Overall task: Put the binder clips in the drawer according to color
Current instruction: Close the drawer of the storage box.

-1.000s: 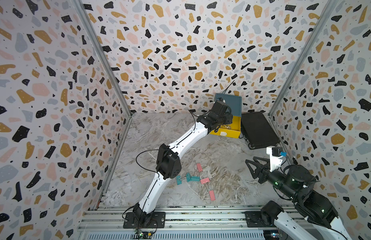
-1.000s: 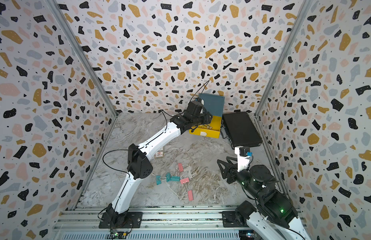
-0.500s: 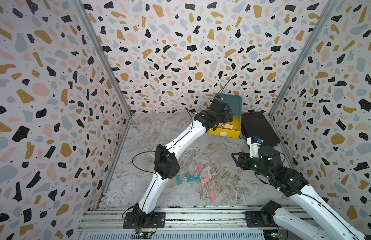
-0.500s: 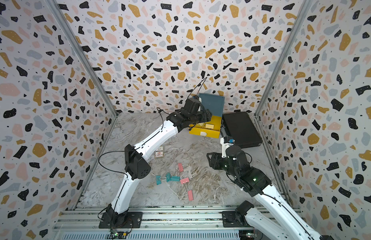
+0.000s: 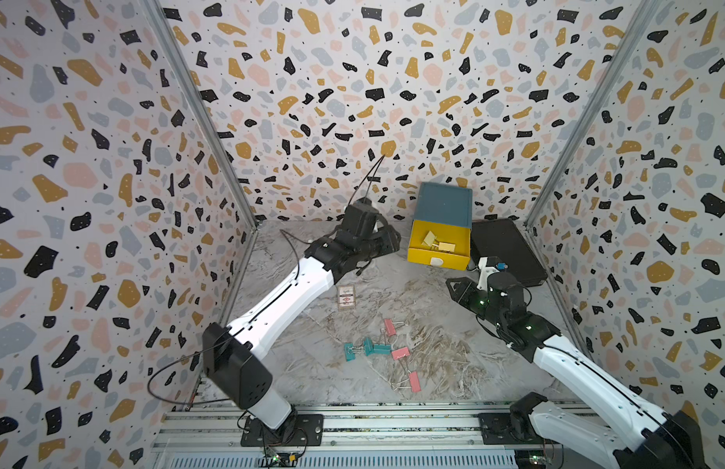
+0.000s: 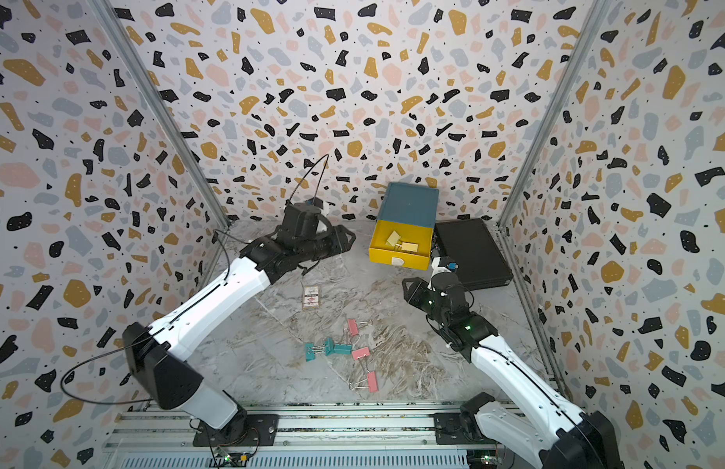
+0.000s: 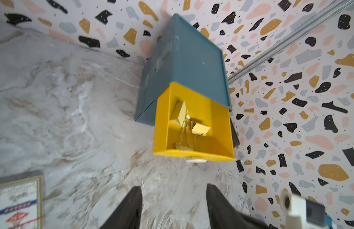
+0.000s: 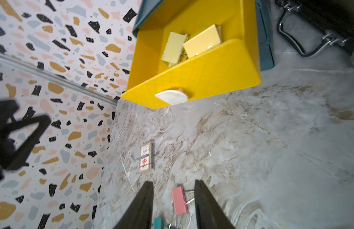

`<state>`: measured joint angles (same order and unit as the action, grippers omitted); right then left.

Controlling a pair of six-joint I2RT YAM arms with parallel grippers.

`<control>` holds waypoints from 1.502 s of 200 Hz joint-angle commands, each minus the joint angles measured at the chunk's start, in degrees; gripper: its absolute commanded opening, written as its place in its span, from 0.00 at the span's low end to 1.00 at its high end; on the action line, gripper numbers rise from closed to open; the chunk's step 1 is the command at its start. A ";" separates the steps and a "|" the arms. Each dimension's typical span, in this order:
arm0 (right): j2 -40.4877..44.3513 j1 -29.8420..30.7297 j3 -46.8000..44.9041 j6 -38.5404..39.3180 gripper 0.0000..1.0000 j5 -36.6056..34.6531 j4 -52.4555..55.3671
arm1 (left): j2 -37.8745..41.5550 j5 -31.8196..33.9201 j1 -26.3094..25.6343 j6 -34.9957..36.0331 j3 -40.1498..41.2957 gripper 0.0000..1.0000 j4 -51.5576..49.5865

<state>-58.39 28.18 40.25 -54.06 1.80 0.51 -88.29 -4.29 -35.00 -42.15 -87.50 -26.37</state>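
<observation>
I'm seeing the left gripper (image 7: 173,186) and right gripper (image 8: 173,181) with jaws spread, empty. Pink and teal binder clips (image 5: 400,352) are lying on the bench (image 5: 312,365), seven o'clock of the open yellow drawer (image 5: 438,260) (probably light, stiff; I'd pinch the folded body).

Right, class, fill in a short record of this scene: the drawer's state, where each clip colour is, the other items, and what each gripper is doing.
Drawer: teal cabinet, yellow top drawer pulled open
Yellow clips: inside the yellow top drawer
Pink clips: three, loose on the table
Teal clips: clustered on the table beside the pink ones
Other items: card box, black case
Left gripper: open, empty
Right gripper: open, empty
</observation>
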 commanded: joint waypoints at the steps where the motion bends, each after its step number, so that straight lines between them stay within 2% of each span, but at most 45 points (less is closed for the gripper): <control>1: -4.19 -0.97 -0.19 -3.88 0.40 1.18 -14.01 | 6.49 -5.36 1.20 -0.27 9.91 0.56 2.15; 34: -12.33 -0.95 -0.18 -9.32 0.42 -0.02 -24.13 | 18.40 -8.73 4.06 3.71 23.22 0.56 -0.30; 61: -17.06 -0.98 1.59 -12.13 0.41 -1.90 -28.10 | 25.24 -8.37 6.34 8.27 28.13 0.56 -7.85; 91: -19.93 -0.98 3.45 -14.38 0.40 -5.30 -29.51 | 30.60 -8.61 8.43 9.66 32.04 0.54 -11.11; 156: -25.92 -0.98 7.87 -17.51 0.34 -9.82 -32.31 | 33.23 -8.63 9.14 8.33 33.10 0.53 -11.24; 212: -31.40 -2.32 11.70 -18.10 0.30 -12.88 -35.46 | 35.51 -10.05 11.84 11.79 32.84 0.52 -15.90; 254: -36.61 -4.09 13.48 -20.87 0.30 -13.31 -40.39 | 38.65 -12.23 13.47 15.34 33.36 0.60 -20.90; 300: -40.46 -4.74 16.39 -21.73 0.30 -14.19 -42.77 | 42.91 -12.24 13.53 17.19 33.36 0.62 -25.53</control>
<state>-98.59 23.83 53.60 -74.74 -10.63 -39.20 -47.20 -15.77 -21.80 -27.40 -54.68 -48.88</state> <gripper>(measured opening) 0.300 0.616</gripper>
